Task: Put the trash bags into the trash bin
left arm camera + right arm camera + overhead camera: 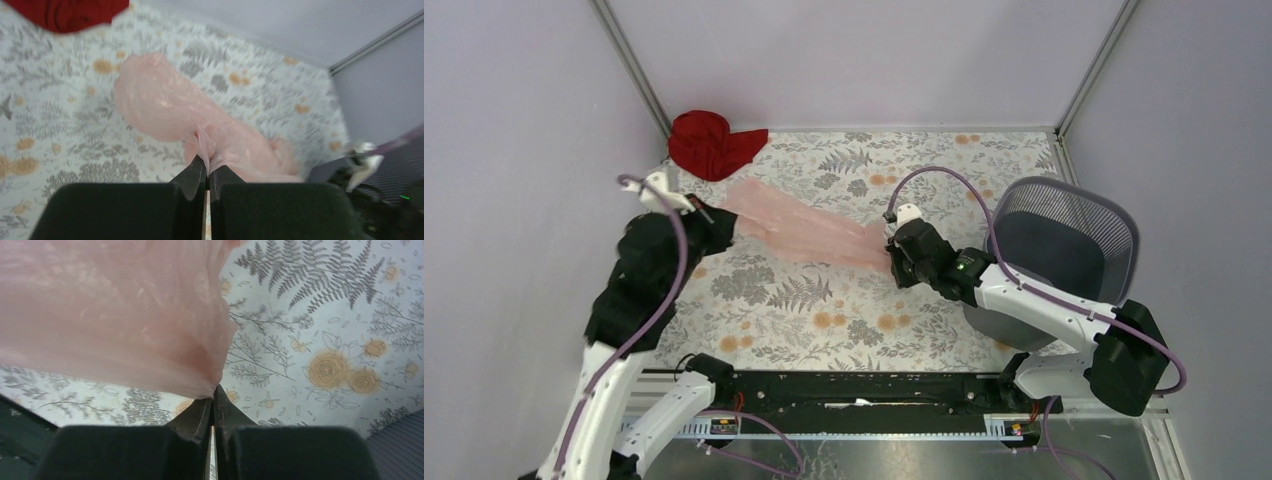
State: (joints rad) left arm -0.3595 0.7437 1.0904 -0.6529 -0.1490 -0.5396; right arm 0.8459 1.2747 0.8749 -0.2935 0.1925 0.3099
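The pale pink trash bag is stretched out between my two grippers above the floral mat. My left gripper is shut on its left end; in the left wrist view a fold of the bag is pinched at the gripper. My right gripper is shut on the bag's right end; in the right wrist view the film fans out from the gripper. The dark grey mesh trash bin stands upright at the right, its opening facing up, behind my right arm.
A red cloth lies at the back left corner of the mat, also in the left wrist view. Walls and metal frame posts close in the back and sides. The black rail with the arm bases runs along the near edge.
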